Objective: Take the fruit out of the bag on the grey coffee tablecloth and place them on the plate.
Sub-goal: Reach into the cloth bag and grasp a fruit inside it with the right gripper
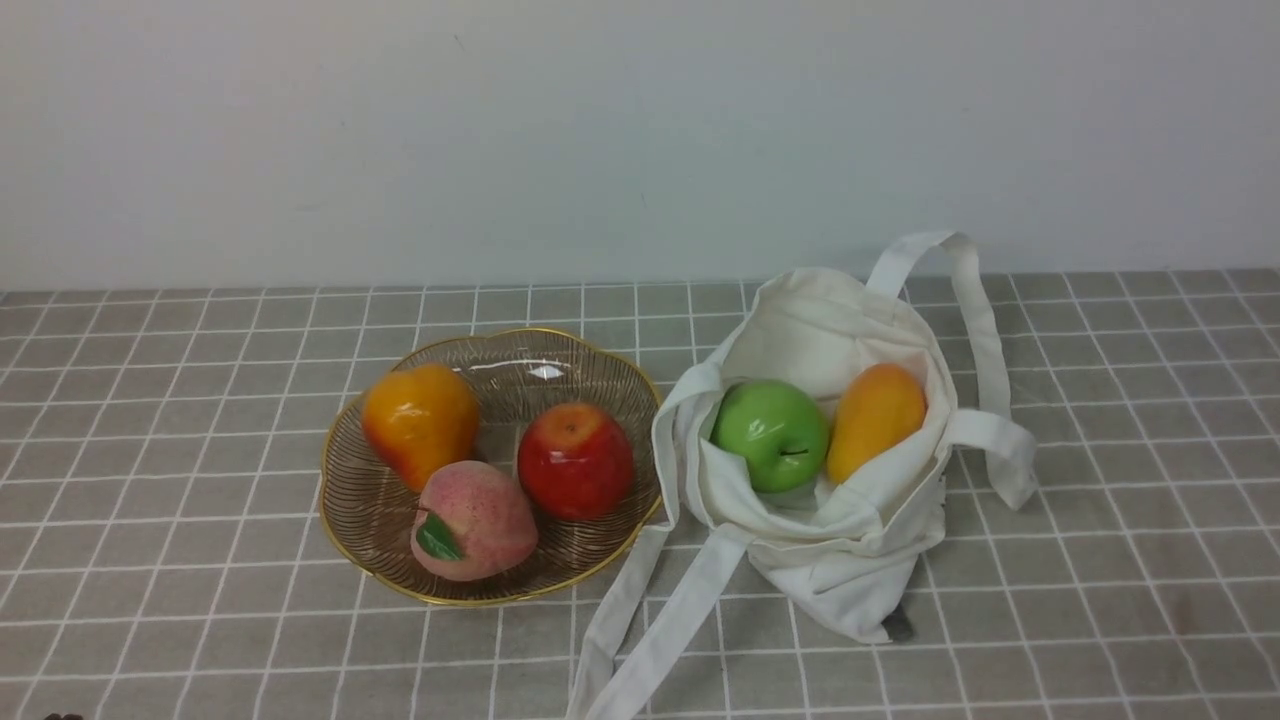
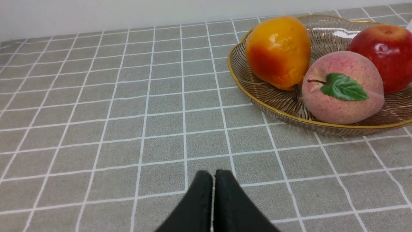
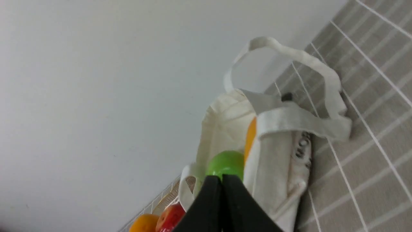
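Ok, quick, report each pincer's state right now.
Left pincer: closed, holding nothing.
Right pincer: closed, holding nothing.

A glossy green apple [image 1: 772, 433] and a yellow-orange mango [image 1: 877, 418] lie side by side inside the open, slumped off-white bag [image 1: 850, 540], the mango at the apple's 3 o'clock. The bag rests on the grey gridded tablecloth [image 1: 160, 420], just beside the gold-rimmed ribbed glass plate [image 1: 380, 520], at its 3 o'clock.
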